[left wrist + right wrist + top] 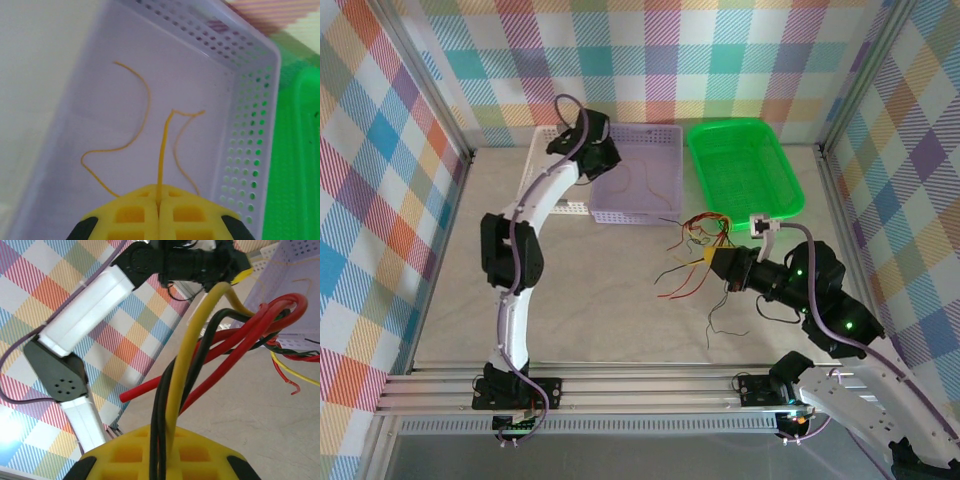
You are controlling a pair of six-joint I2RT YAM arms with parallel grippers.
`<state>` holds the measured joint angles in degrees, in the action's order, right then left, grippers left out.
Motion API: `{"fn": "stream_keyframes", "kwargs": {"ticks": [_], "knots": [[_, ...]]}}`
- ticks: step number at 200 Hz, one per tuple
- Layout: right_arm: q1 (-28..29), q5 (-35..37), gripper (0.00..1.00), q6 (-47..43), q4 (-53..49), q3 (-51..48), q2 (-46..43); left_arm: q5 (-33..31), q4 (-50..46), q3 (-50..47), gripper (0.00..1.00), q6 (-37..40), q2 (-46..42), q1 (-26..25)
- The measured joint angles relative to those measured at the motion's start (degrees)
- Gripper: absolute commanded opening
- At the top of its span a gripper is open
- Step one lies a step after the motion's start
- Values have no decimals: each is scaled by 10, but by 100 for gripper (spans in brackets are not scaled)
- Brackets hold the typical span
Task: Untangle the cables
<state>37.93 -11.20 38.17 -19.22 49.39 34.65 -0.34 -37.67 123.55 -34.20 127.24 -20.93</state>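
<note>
Cables [181, 375] tangled in clamped right hand [159, 460], single yellow cable [162, 155] pinched by left hand [158, 212] over purple basket [245, 90]

The left arm [548, 195] rises from its base, bends at the elbow and reaches forward and rightward with the wrist pitched down. The left gripper [158, 201] has its yellow jaws pressed together on one orange-yellow cable [162, 150]. The right arm [840, 325] is raised high toward the left. The right gripper [161, 440] is clamped on a bundle of cables [182, 365].
</note>
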Motion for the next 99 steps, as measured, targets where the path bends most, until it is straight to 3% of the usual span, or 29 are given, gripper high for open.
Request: {"fn": "stream_keyframes", "kwargs": {"ticks": [37,46,99], "knots": [[0,0,0,0,-15,0,-17,-8,-48,101,0,18,108,-39],[0,0,0,0,-21,0,-23,-8,-57,108,4,21,129,-45],[0,0,0,0,-37,2,-36,-8,-107,124,57,33,192,-51]]}}
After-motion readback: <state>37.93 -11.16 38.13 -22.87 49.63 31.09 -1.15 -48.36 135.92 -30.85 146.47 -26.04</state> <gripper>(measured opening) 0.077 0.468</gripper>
